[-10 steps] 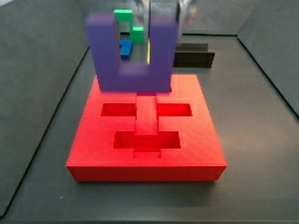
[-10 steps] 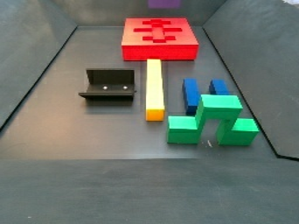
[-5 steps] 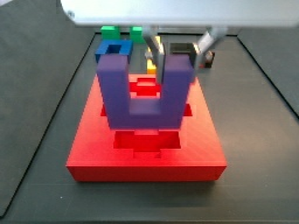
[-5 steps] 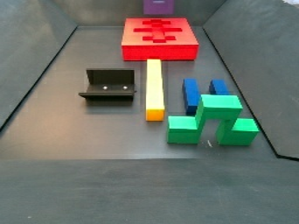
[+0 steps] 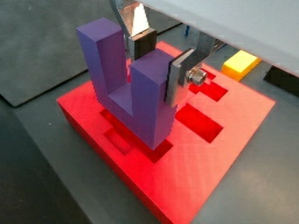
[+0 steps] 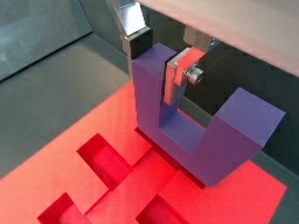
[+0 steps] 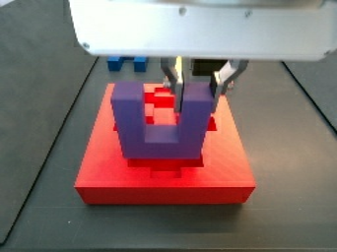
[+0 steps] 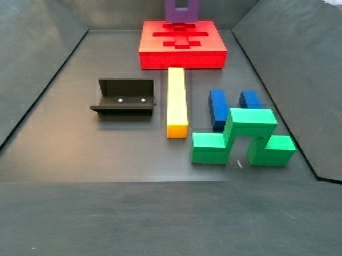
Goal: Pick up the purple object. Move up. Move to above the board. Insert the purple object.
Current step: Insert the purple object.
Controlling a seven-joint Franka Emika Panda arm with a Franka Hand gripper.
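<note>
I'm looking at a dark grey floor [image 8: 80,120] walled in by dark panels on its sides. The board [image 8: 183,45] is lying at the far edge of that floor in a side view, its red top showing cross- and bar-shaped recesses. Nearer the front, the fixture [image 8: 124,99] is standing toward the left side, the yellow bar [image 8: 175,100] is lying lengthwise just beside it, and one U-shaped blue block [image 8: 230,106] and the green block [image 8: 241,137] are sitting toward the right front, well apart from the board.

The gripper [image 5: 162,54] is hanging over the board, its silver fingers [image 6: 177,74] pinching one prong of the purple object [image 7: 164,120]. I'm seeing the jaws closed down to that prong's thickness. The purple object is standing prongs-up, its base low over the board's end slot farthest from the yellow bar; I cannot tell whether it is touching the red surface.
</note>
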